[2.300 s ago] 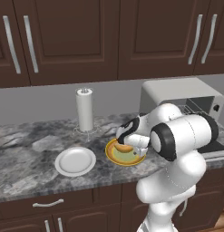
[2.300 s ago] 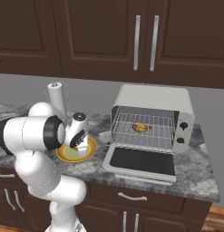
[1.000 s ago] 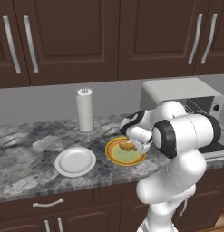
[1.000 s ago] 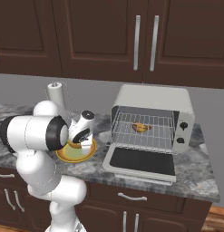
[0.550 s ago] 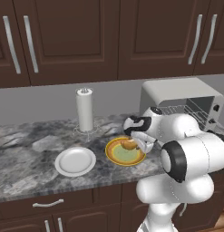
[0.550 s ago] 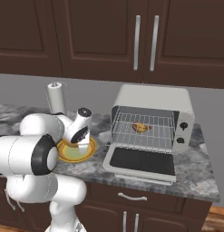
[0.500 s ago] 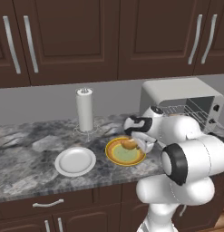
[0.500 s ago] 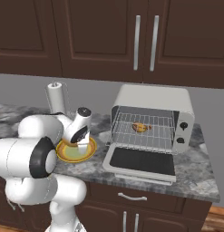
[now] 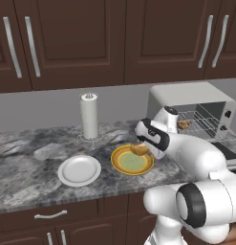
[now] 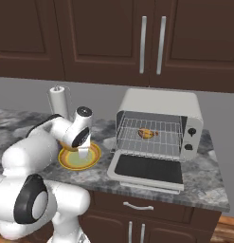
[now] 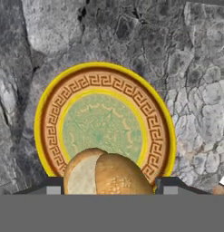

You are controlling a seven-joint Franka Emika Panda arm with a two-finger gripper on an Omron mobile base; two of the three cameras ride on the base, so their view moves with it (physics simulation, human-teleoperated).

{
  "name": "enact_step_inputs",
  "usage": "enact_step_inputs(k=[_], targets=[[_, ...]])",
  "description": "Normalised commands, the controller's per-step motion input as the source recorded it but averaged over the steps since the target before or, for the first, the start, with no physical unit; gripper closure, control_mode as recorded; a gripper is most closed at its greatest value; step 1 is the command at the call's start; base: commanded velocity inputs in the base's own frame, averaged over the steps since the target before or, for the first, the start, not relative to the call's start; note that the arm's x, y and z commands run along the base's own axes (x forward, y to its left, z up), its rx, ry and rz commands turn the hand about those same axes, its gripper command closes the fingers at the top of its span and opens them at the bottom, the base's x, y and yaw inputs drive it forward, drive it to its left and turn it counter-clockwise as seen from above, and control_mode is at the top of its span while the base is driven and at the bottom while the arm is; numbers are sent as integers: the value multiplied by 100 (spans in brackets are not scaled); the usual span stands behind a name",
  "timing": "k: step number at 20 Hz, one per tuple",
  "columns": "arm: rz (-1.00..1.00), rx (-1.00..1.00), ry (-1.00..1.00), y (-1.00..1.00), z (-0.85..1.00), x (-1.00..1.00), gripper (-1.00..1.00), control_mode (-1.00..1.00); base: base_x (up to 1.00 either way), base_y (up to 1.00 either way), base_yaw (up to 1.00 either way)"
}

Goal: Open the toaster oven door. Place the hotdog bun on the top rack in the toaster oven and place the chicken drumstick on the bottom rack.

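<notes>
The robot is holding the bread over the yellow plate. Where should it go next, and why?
Probably it should carry the hotdog bun sideways toward the toaster oven. The gripper has the bun between its fingertips, just above the yellow plate. The toaster oven door already lies open. A brown piece of food sits on a rack inside, so the bun likely needs another rack.

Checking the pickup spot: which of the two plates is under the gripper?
The yellow plate with the patterned rim, right of the plain white plate; the gripper holds the hotdog bun over it.
</notes>
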Motion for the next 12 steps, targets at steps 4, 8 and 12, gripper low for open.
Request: enact_step_inputs(k=[4,8,12], targets=[[1,0,0,-25,44,-33,100,-100,0,0,0],[1,0,0,-41,33,-29,100,-100,0,0,0],[0,0,0,-47,31,-23,100,-100,0,0,0]])
